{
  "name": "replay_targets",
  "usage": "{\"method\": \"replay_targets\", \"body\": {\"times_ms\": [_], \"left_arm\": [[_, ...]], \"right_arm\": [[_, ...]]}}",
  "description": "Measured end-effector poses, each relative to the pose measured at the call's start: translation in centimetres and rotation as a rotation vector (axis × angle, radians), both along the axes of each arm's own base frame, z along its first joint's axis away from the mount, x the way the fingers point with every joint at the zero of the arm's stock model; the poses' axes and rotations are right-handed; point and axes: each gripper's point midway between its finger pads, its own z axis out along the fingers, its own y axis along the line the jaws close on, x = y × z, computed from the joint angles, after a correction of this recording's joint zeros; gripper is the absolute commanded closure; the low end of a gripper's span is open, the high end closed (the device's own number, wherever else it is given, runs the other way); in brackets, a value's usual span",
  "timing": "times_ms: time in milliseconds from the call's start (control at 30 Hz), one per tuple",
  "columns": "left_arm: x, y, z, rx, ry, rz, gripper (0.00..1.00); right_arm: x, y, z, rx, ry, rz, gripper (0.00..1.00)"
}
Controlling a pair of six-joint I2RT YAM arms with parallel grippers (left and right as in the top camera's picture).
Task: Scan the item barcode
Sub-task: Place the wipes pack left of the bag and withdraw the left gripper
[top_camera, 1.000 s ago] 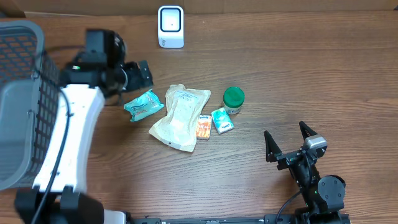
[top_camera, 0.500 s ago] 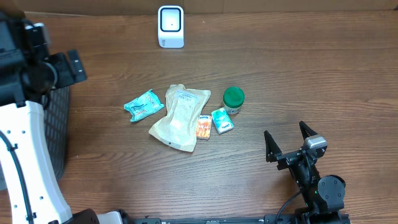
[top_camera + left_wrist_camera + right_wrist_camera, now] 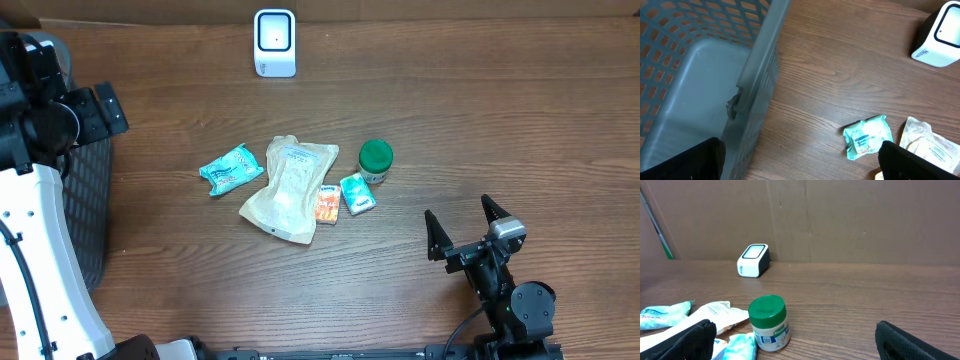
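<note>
Left gripper [image 3: 106, 108] raised, jaws wide and empty, right gripper [image 3: 458, 211] low, jaws spread

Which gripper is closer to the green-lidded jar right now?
Right. The right gripper hangs open just front-right of the green-lidded jar; the left gripper is far to its left, by the basket.

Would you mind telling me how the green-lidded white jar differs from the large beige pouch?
The green-lidded white jar stands upright; the large beige pouch lies flat. The jar is small and round, the pouch much larger and crumpled. Both rest on the wooden table.
</note>
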Motion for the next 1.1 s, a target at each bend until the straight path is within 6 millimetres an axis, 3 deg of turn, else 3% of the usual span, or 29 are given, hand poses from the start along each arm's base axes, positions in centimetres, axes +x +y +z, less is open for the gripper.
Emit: {"method": "replay_targets", "body": {"times_ms": [1100], "left_arm": [[-0.01, 0.0, -0.01, 0.002, 0.001, -0.002, 0.01]], "right_arm": [[0.14, -0.51, 0.29, 0.001, -0.012, -0.031, 0.0]]}}
